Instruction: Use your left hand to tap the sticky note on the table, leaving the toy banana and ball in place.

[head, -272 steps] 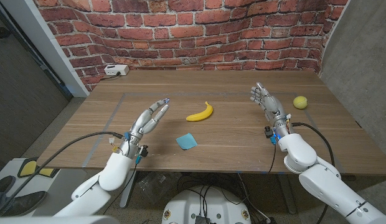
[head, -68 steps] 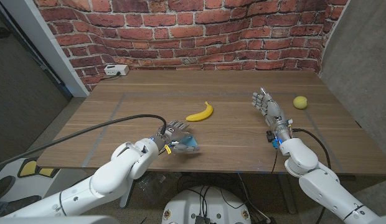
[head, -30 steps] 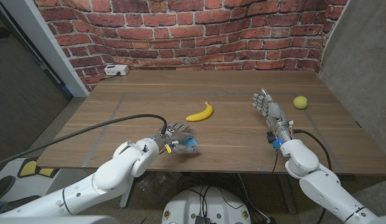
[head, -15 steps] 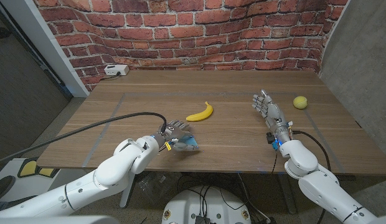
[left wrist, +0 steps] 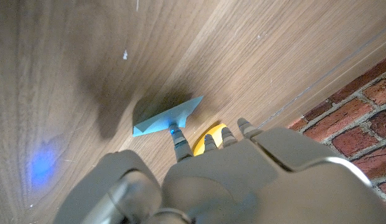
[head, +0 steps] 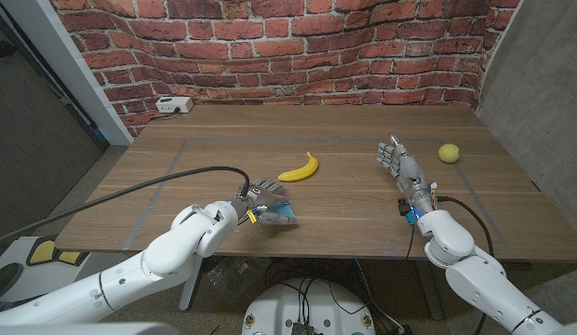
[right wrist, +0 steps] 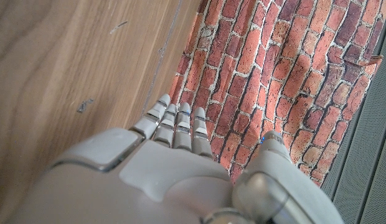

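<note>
Our left hand, fingers spread, holding nothing, rests a fingertip on the blue sticky note; banana at one o'clock; right hand open, empty.

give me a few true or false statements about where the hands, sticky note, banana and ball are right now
1. The left hand is over the blue sticky note. True.
2. The toy banana lies on top of the sticky note. False: it lies apart from the note, farther toward the brick wall.
3. The right hand holds the ball. False: the ball sits on the table beside it and the hand holds nothing.
4. A finger of the left hand reaches the sticky note's edge in the left wrist view. True.
</note>
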`<state>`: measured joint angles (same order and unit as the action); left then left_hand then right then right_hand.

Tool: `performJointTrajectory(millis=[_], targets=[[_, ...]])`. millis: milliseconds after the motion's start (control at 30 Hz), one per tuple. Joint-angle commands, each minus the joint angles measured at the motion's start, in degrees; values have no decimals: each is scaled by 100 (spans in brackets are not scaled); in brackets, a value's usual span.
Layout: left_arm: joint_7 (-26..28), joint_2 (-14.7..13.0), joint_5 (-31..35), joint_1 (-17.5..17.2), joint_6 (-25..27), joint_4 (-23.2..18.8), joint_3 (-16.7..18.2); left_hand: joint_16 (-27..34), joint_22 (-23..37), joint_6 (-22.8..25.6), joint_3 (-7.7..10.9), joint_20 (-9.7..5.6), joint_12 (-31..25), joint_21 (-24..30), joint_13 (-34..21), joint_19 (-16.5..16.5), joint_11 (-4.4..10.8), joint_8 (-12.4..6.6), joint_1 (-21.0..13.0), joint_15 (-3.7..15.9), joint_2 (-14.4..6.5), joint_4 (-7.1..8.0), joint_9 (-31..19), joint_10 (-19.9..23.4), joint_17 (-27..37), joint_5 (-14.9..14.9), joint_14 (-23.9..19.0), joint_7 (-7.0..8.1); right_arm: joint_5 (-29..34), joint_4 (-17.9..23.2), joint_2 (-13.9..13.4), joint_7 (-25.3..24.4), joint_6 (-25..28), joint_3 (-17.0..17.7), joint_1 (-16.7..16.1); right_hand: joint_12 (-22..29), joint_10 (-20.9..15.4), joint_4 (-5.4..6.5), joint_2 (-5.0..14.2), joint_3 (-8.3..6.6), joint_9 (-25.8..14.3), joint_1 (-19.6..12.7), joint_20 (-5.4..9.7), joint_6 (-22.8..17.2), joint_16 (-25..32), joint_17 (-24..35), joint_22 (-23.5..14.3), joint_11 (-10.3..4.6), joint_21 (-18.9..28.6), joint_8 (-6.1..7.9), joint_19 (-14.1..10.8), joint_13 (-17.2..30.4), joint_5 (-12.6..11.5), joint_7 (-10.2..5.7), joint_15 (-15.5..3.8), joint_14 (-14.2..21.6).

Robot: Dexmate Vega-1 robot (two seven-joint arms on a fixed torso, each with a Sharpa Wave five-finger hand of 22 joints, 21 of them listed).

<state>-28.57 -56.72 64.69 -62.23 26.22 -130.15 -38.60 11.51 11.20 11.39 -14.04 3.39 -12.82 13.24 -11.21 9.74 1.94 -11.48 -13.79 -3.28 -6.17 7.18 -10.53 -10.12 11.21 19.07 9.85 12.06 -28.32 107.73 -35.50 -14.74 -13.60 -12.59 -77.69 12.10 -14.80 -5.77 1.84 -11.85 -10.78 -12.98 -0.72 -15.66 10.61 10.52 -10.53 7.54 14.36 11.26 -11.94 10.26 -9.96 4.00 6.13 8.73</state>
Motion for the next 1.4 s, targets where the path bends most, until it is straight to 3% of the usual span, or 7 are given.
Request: performJointTrajectory(millis=[33, 500, 1400], targets=[[-77, -56, 78, -9, 130, -13, 24, 9, 12, 39, -15, 21, -29, 38, -9, 1106, 1, -14, -7, 6, -32, -21, -13, -1331, 3, 44, 1451, -20, -28, -79, 23, 27, 56, -80, 106, -3, -15, -6, 18, -8, -11, 49, -13, -33, 5, 16, -10, 19, -29, -3, -33, 33, -36, 11, 21, 21], [-41, -44, 91, 116, 31, 83, 11, 6, 12, 32, -12, 17, -29, 40, -11, 1098, 2, -4, -53, 10, -58, -31, -15, -1311, 4, 55, 1426, -21, -42, -64, -9, -5, 34, -65, 53, -3, -13, -9, 19, -5, -11, 52, -14, -31, 3, 16, -10, 19, -40, -4, -36, 33, -36, 11, 21, 17], [281, -81, 283, -77, 50, -189, 200, 19, 11, 35, -15, 37, -71, 68, -12, 1018, -7, -1, -115, 14, -80, -43, -18, -1168, 4, 66, 1341, -15, -44, -1, -39, 20, -22, -9, -33, -3, -13, -17, 18, 0, -11, 55, -18, -26, 1, 16, -11, 30, -65, -6, -31, 33, -36, 8, 22, 10]])
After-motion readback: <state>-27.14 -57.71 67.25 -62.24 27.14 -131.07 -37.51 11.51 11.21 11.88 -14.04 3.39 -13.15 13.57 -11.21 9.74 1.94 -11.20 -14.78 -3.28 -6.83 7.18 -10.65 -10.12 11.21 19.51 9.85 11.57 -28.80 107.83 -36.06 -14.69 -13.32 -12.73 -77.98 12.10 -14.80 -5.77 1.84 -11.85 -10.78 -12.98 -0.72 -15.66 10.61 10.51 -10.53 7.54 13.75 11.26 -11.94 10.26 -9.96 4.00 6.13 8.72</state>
